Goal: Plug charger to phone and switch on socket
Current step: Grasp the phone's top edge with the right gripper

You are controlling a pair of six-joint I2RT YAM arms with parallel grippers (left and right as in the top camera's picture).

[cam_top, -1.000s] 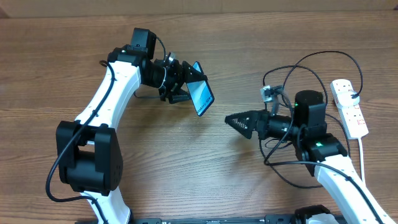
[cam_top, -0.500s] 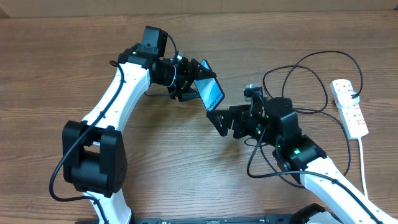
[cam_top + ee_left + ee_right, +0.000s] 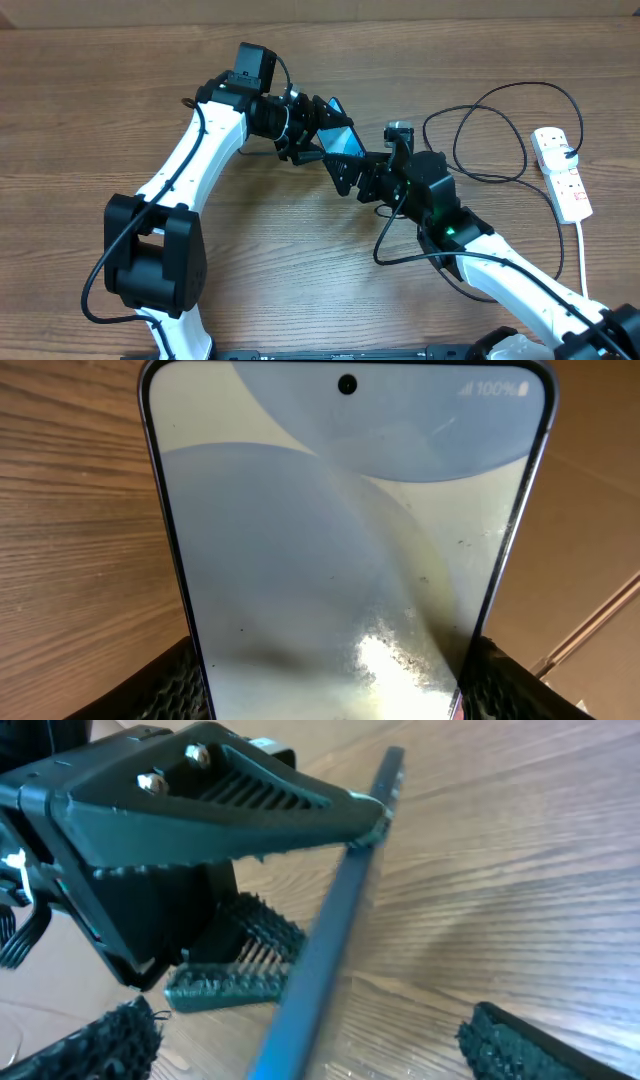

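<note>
**While the phone is being held aloft, the second gripper is hovering at its edge**

Since a charging port presumably lies in one narrow edge, the left gripper (image 3: 322, 135) is clamping the phone (image 3: 342, 144) by its long sides and holding it clear of the table (image 3: 120, 80), tilted, apparently to present that edge to the partner arm; the right gripper (image 3: 305, 1025) is standing spread wide and empty, its fingers (image 3: 110, 1040) straddling the phone's thin edge without touching it, probably lining up a steadying or hand-over grip; the charger (image 3: 540, 84) is lying in loose loops on the table near the socket (image 3: 562, 175), well apart from the phone; its small tip is not showing clearly, so plugging is not yet done.
</note>
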